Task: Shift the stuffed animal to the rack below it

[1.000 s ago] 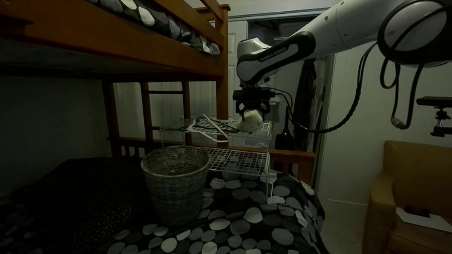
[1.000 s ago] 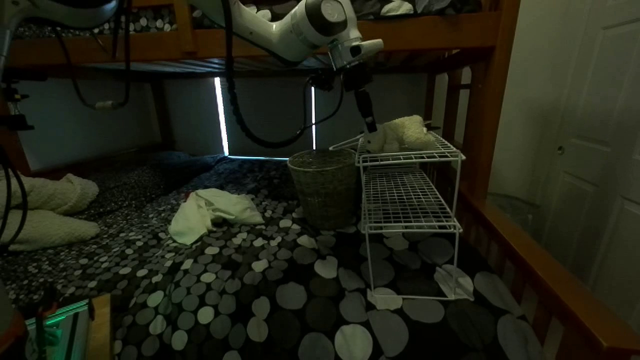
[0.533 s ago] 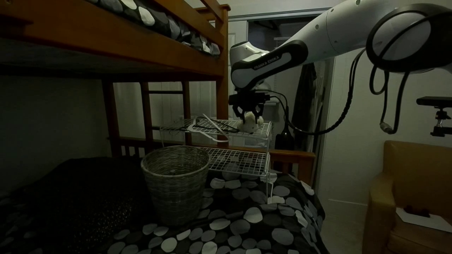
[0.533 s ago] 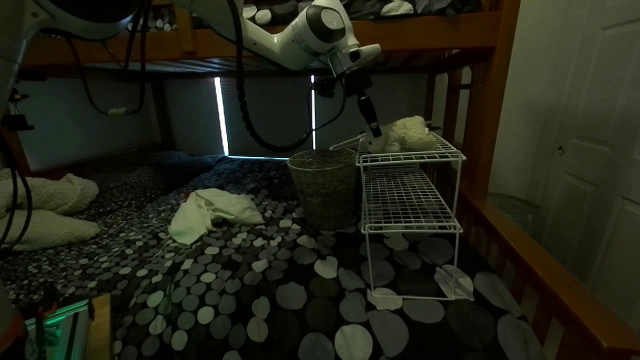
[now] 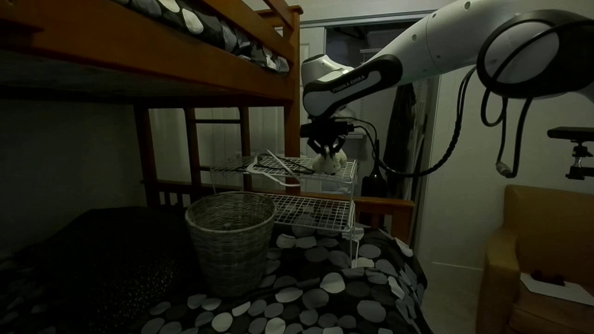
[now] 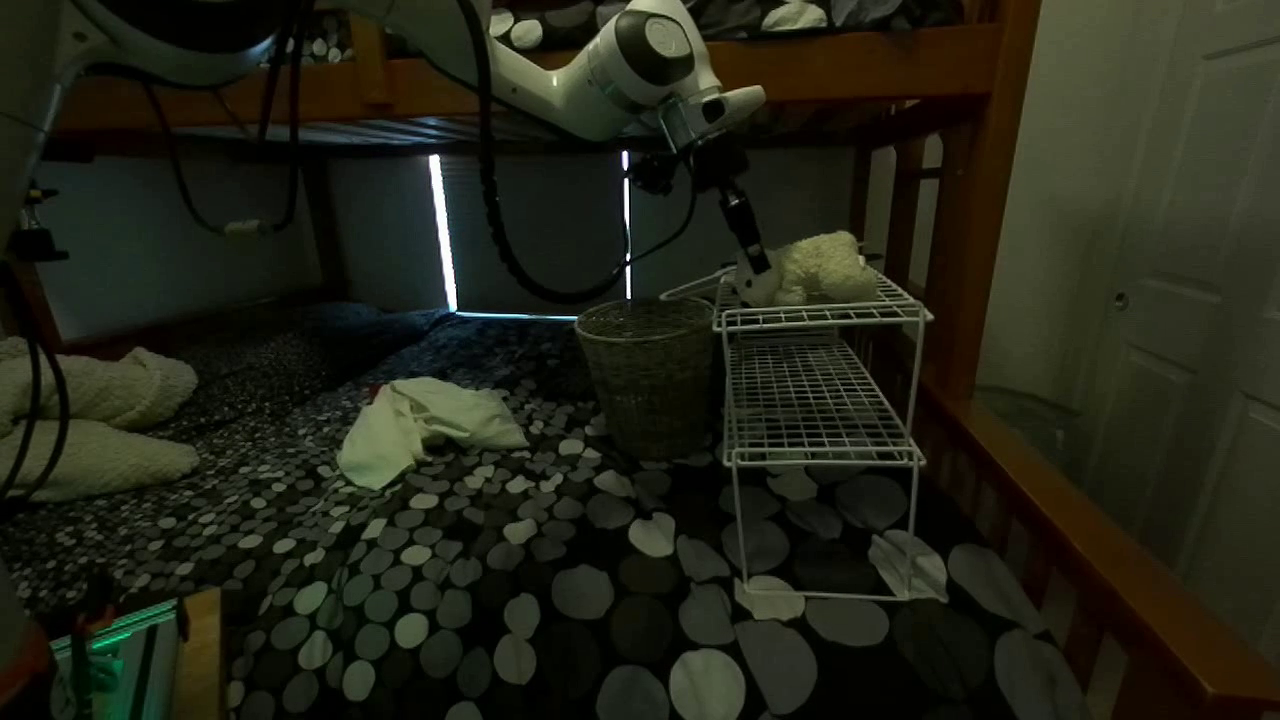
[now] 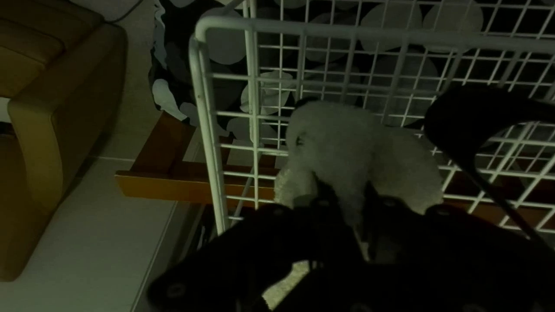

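Note:
The stuffed animal (image 5: 325, 166), a pale cream plush toy, rests on the top shelf of the white wire rack (image 6: 822, 318). Below it is the rack's lower shelf (image 6: 825, 460), bare in the exterior views. My gripper (image 5: 329, 153) reaches down from above onto the toy. In the wrist view the gripper (image 7: 345, 190) has its dark fingers close together, with a fold of the stuffed animal (image 7: 331, 138) pinched between them. The toy's body still lies on the wires. The fingertips are partly sunk in the plush, so the depth of the grip is hidden.
White and black hangers (image 5: 274, 176) lie on the top shelf beside the toy. A round woven basket (image 6: 648, 380) stands against the rack. Above is the upper bunk's wooden rail (image 5: 139, 55). A pale cloth (image 6: 425, 425) lies on the bed.
My gripper has stayed at about the same height, and its jaws have gone from wide apart to closed on the plush. The toy has shifted only slightly on the shelf.

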Controlling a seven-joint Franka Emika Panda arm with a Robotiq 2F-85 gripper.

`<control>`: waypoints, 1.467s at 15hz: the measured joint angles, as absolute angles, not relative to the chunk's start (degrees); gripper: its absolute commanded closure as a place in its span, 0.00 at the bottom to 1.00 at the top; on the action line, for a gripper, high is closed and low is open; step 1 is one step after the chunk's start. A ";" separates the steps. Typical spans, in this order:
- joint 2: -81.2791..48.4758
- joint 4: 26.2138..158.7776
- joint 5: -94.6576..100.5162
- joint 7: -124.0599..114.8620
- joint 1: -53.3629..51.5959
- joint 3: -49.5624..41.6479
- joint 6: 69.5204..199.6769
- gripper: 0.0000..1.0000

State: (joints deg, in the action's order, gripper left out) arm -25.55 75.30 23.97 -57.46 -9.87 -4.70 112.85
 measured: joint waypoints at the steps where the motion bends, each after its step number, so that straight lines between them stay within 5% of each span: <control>1: -25.54 75.20 23.97 -57.47 -9.86 -4.78 112.82 0.98; 8: -19.78 72.83 22.55 -53.60 -10.18 -3.86 112.21 0.97; 17: -3.93 74.63 -5.56 -27.68 -6.61 -1.29 108.81 0.97; 18: -2.78 75.42 -8.90 -26.11 -6.39 -1.30 107.44 0.89; 22: -0.77 78.48 -14.36 -23.55 -6.24 -1.34 104.21 0.89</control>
State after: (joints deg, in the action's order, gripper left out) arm -0.77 78.48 -14.36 -23.55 -6.24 -1.34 104.21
